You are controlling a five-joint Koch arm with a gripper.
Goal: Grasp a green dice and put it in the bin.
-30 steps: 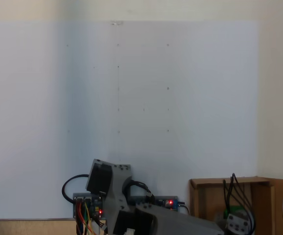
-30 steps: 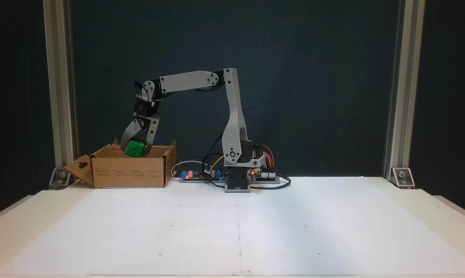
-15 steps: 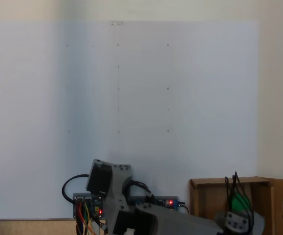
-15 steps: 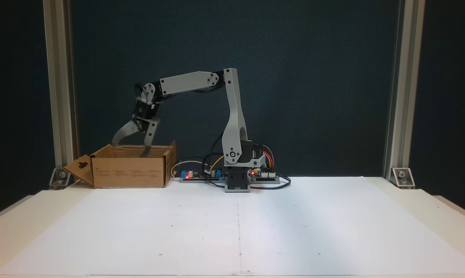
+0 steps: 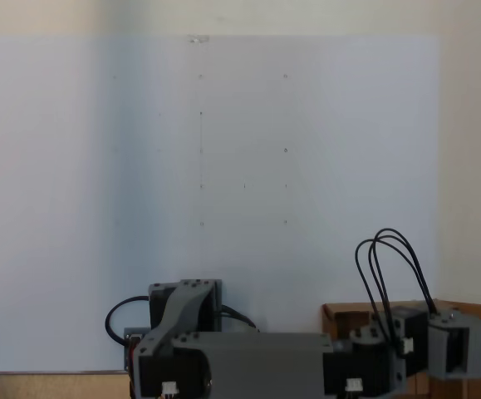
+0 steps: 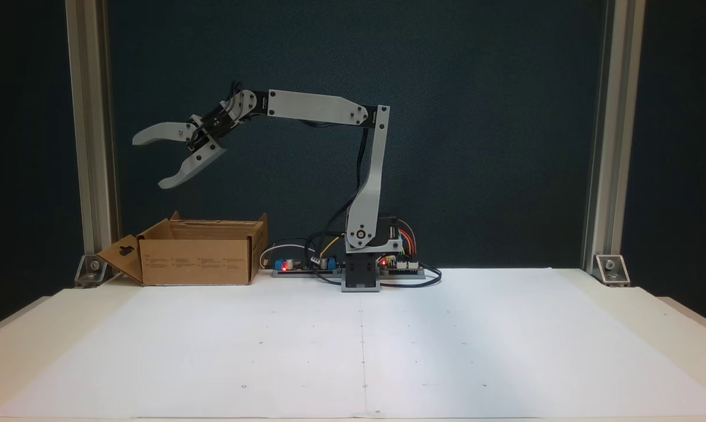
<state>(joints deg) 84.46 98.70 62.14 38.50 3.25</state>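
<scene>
My tool hangs part open and empty, now lifted well above the bin where a second ago it pinched the green dice at the rim. The dice is out of my grip and hidden behind the cardboard walls, so I judge it dropped inside. Desk is bare paper. Task looks done; arm is pulling back.

The bin is finished in brown cardboard, with small dark print on its front wall. The gripper and arm links are moulded in light grey, with black motors and cables. The table is covered in white paper marked with small dark dots.
</scene>
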